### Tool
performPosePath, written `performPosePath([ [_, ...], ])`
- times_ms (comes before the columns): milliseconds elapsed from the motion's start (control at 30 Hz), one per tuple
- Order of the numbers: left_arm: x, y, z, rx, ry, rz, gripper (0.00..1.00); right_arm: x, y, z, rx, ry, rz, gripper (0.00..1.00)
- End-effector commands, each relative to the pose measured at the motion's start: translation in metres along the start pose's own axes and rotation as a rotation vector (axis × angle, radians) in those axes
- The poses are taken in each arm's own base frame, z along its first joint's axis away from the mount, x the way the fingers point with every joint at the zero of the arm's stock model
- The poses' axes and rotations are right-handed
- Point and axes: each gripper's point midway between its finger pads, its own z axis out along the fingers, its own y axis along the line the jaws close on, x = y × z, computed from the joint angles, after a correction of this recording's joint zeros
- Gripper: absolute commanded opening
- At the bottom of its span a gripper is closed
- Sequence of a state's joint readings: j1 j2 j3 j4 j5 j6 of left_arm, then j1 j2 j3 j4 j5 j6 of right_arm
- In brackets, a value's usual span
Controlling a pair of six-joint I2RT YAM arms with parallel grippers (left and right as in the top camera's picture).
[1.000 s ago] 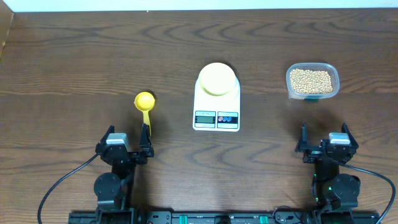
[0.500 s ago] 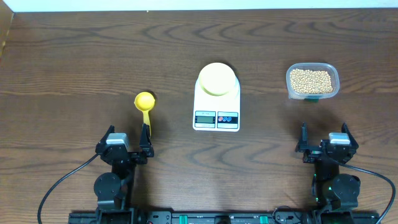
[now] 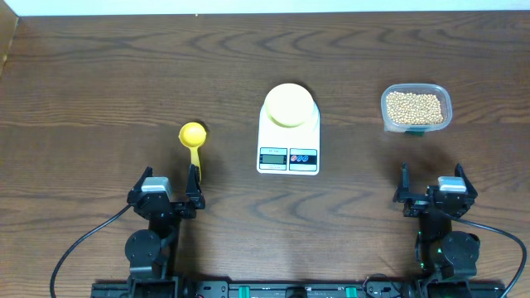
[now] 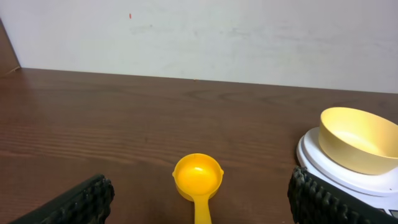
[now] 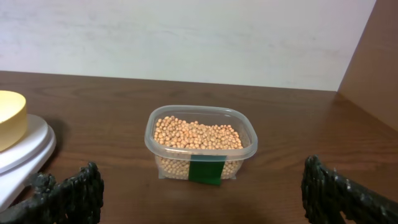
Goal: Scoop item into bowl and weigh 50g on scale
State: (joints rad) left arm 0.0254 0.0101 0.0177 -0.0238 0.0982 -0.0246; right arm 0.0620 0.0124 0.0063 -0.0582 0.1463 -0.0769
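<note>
A small pale yellow bowl stands empty on the white scale at the table's middle. The tan beans fill a clear plastic tub at the right. A bright yellow scoop lies left of the scale, its handle pointing toward my left gripper. That gripper is open, its jaws well above the height of the handle's end, not touching it. My right gripper is open and empty, short of the tub.
A green label marks the tub's near wall. A pale wall runs behind the table's far edge, and a brown side panel rises at the far right. Bare dark wood lies between the scoop, the scale and the tub.
</note>
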Motion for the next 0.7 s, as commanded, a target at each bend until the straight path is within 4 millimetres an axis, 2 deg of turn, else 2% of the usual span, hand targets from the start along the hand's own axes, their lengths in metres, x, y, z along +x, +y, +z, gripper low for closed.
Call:
performPosePath([
  [0, 0.015, 0.0, 0.001, 0.005, 0.047, 0.01, 0.91, 0.0, 0.001, 0.0, -0.002, -0.003, 0.012, 0.99],
  [333, 0.014, 0.0, 0.0, 0.005, 0.045, 0.011, 0.92, 0.0, 0.001, 0.0, -0.002, -0.003, 0.012, 0.99],
  [667, 0.003, -0.001, -0.002, 0.007, 0.024, 0.011, 0.91, 0.0, 0.001, 0.0, -0.002, -0.003, 0.012, 0.99],
])
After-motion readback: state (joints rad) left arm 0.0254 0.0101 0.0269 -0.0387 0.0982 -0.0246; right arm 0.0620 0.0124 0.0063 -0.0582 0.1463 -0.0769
